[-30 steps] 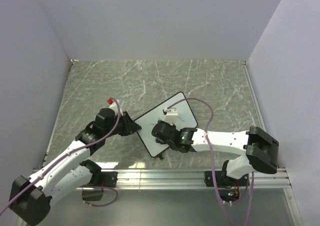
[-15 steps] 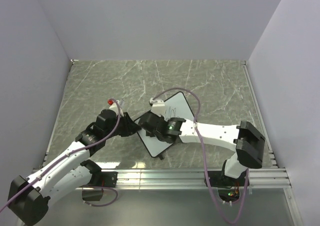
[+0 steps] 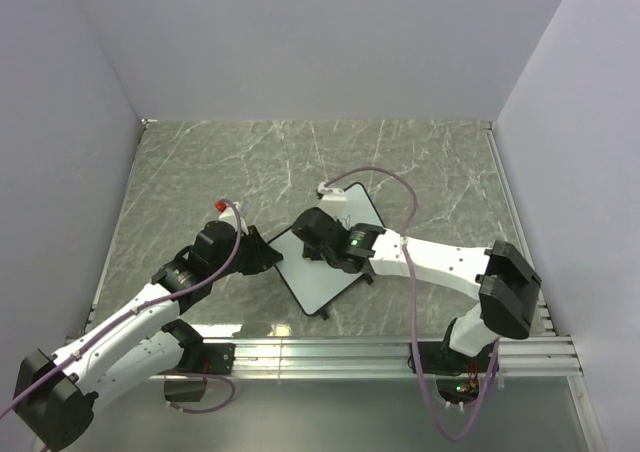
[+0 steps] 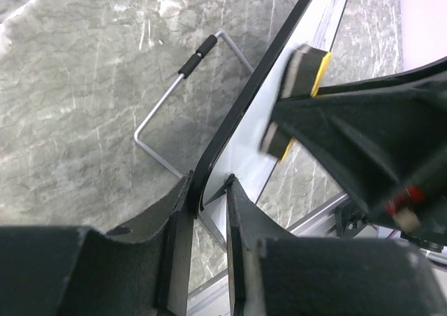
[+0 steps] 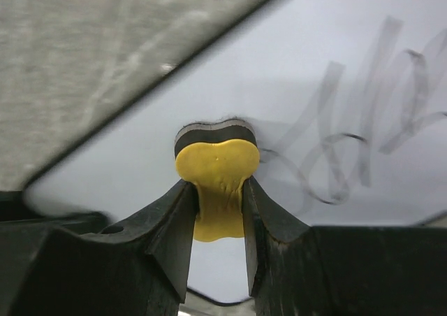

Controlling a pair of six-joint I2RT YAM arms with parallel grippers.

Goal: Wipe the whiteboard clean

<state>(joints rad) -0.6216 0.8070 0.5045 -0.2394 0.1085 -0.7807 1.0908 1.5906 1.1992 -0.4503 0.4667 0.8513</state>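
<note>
The whiteboard (image 3: pixel 322 278) stands tilted on the table, with black scribbles (image 5: pixel 363 155) on its face. My left gripper (image 3: pixel 263 255) is shut on the board's black frame at its left corner, which shows between the jaws in the left wrist view (image 4: pixel 208 190). My right gripper (image 3: pixel 312 232) is shut on the yellow bone-shaped eraser (image 5: pixel 216 173) and presses its dark felt side against the white surface (image 5: pixel 300 71), just left of the scribbles. The eraser also shows in the left wrist view (image 4: pixel 302 85), flat against the board (image 4: pixel 251 134).
A bent wire stand (image 4: pixel 178 85) with a black sleeve lies on the marble table (image 3: pixel 200 172) behind the board. Grey walls close in the table on three sides. A metal rail (image 3: pixel 330 352) runs along the near edge.
My right gripper has swept the eraser from the board's lower middle to its left side, then a little farther up. The left gripper and the board have stayed in place.
</note>
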